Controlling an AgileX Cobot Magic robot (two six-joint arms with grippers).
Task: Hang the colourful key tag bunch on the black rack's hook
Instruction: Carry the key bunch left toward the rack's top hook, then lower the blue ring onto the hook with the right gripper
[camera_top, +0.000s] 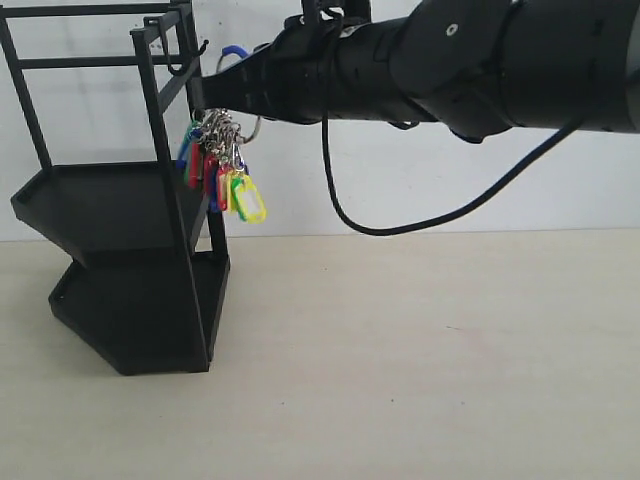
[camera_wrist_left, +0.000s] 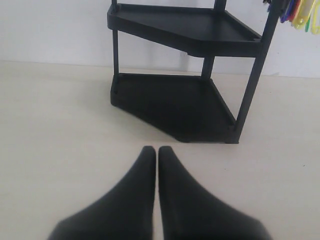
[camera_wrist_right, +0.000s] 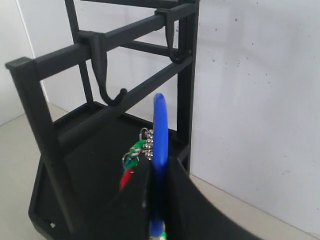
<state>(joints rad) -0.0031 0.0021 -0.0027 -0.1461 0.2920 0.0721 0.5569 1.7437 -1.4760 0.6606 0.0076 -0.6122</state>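
Note:
My right gripper (camera_top: 222, 88) is shut on the blue-sleeved ring of the colourful key tag bunch (camera_top: 222, 172), high beside the black rack (camera_top: 140, 300). The small rings and the yellow, green and red tags dangle below the fingers, against the rack's front upright. In the right wrist view the blue sleeve of the bunch (camera_wrist_right: 159, 120) stands upright between the shut fingers of that gripper (camera_wrist_right: 159, 167). The hook (camera_wrist_right: 113, 95) hangs from the top bar just beyond the ring and apart from it. The hook (camera_top: 180, 66) also shows at the rack's top. My left gripper (camera_wrist_left: 156, 151) is shut and empty, well above the table.
A second hook (camera_wrist_right: 173, 50) hangs further along the rack's top bars. The rack (camera_wrist_left: 185, 100) stands against a white wall on a pale tabletop (camera_top: 420, 360). A black cable (camera_top: 345, 215) loops under the right arm.

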